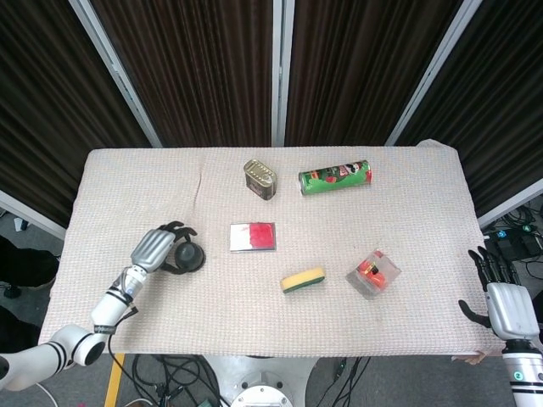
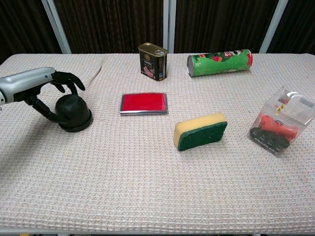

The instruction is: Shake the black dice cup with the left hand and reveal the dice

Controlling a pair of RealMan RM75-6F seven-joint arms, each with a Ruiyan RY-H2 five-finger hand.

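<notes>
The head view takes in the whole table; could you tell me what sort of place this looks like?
Probably a robot test or lab station, not a home: a cloth-covered table with dark curtains hung between metal posts behind it, loose cables on the floor, and unrelated props such as a sponge and a chip can.

Bright, even light falls from overhead onto the table cloth [image 1: 382, 229], shadows under everything short and soft. Both views are sharp; behind the table cloth the dark curtains [image 1: 204, 59] swallow detail.
</notes>
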